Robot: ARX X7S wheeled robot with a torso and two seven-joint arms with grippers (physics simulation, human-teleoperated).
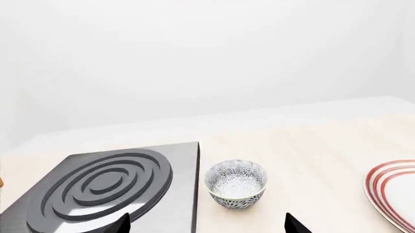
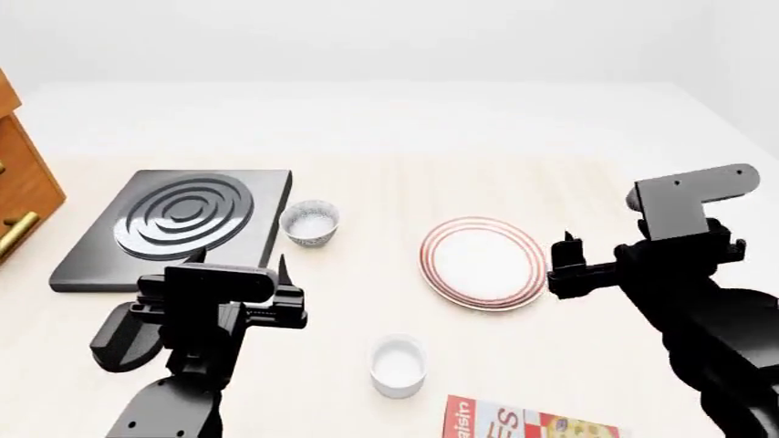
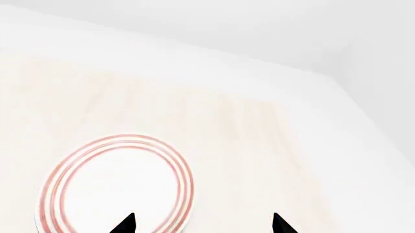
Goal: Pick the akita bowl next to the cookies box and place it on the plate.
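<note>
Head view gives you the whole layout: the pale wooden tabletop (image 2: 402,178) carries everything. The biggest thing on it is the flat dark grey square stove plate with raised concentric rings (image 2: 181,224), at the far left.

Next in size is the round shallow white plate with thin red rings around its rim (image 2: 483,261), right of centre and just ahead of your right arm. It has nothing on it.

At the near edge, only a corner of the flat red cookies box (image 2: 526,424) shows (the rest is cut off by the frame).

The akita bowl (image 2: 399,366) you want sits just beside that box, on its left. It is upright on the table, well apart from the plate and from both arms. From above it reads mostly white, so its speckled outside is hard to confirm here.

Its look-alike, a small round grey-speckled patterned bowl with a white inside (image 2: 309,223), stands right next to the stove plate's right edge. It lies straight ahead of your left gripper (image 1: 209,225), whose dark fingertips (image 1: 123,224) are spread wide around nothing.

Your right gripper (image 3: 202,224) is likewise spread and holding nothing, hovering by the plate's near edge.
</note>
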